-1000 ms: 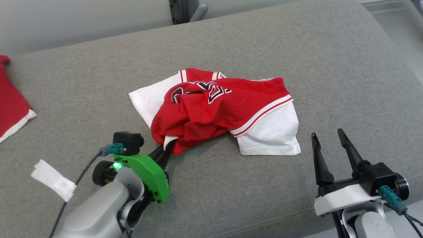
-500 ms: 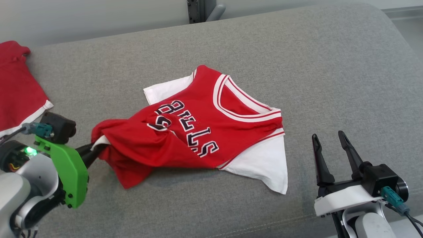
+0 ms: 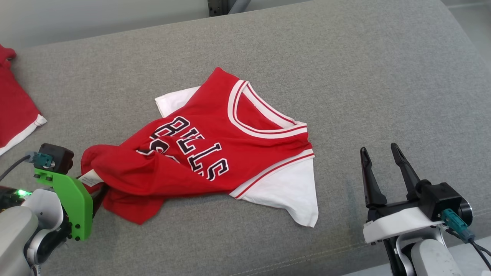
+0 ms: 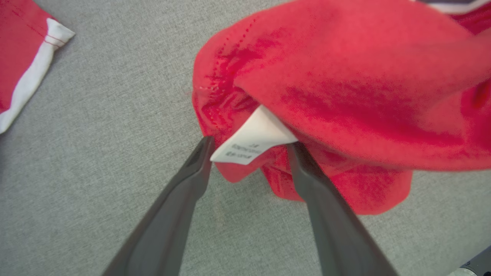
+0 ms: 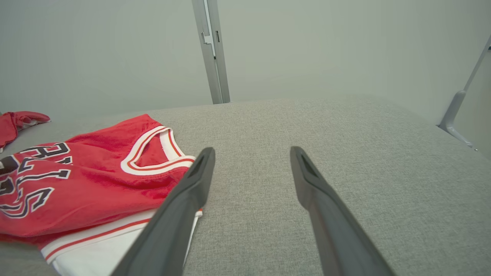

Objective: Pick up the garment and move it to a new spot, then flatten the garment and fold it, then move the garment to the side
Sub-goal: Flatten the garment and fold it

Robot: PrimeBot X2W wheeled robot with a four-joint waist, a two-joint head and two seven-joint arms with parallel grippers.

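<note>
The garment (image 3: 215,153), a red jersey with dark lettering over a white shirt, lies partly spread on the grey cushion (image 3: 345,76), its left end bunched. My left gripper (image 3: 98,188) sits at that bunched end. In the left wrist view its fingers (image 4: 251,142) stand apart, open, with the white label (image 4: 253,140) and a fold of red cloth (image 4: 345,96) loose between the tips. My right gripper (image 3: 378,148) hovers open and holds nothing, to the right of the white sleeve. The right wrist view shows its fingers (image 5: 252,149) beside the jersey collar (image 5: 153,157).
A second red garment with white trim (image 3: 15,111) lies at the cushion's far left, also in the left wrist view (image 4: 23,50). A metal post (image 5: 211,50) stands behind the cushion. The cushion's front seam runs close to the right arm.
The left gripper pulled the bunched garment to the left, spreading it so the lettering shows, and has now opened. The right gripper stayed put. The head camera shifted.
</note>
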